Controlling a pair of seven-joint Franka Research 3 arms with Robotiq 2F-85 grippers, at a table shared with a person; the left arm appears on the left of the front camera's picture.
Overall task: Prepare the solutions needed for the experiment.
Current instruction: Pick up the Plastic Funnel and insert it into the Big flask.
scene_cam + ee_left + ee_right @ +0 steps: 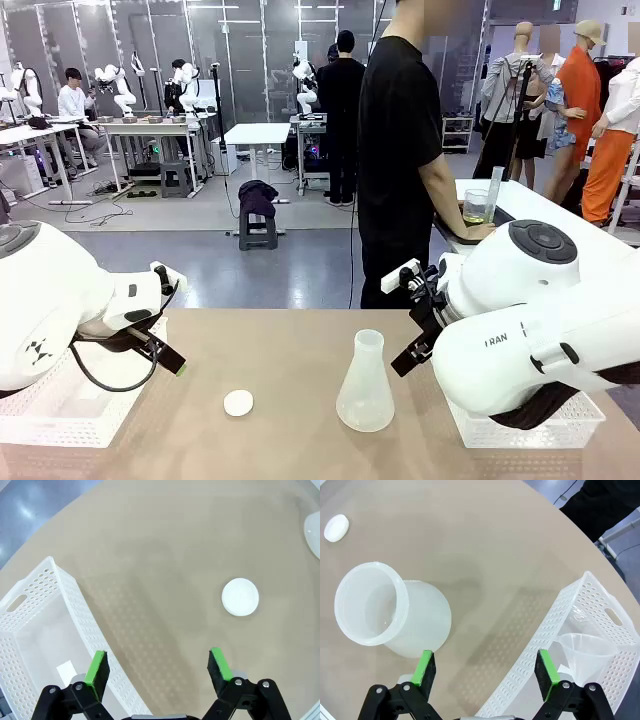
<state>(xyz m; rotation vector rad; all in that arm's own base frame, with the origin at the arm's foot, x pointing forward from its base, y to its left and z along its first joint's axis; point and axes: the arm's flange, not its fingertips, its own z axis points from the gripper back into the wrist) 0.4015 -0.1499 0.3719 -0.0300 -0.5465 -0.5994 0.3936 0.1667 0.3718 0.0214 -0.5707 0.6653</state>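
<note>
A pale yellow solution (474, 217) sits in a clear beaker on a side table at the far right, and the person's hand rests by it. A clear conical flask (365, 385) (390, 612) stands upright mid-table, with no liquid showing inside. To its left lies a small white round cap (238, 403) (240, 597) (336, 527). My left gripper (175, 325) (158, 665) hovers open over the table's left side, short of the cap. My right gripper (408, 318) (485, 670) hangs open just right of the flask, holding nothing.
One white perforated basket (60, 410) (45, 625) sits under my left arm. Another basket (560, 428) (570, 620) under my right arm holds a clear funnel (585, 652). A person in black (400, 150) stands at the far edge. A tall graduated cylinder (494, 190) stands beside the beaker.
</note>
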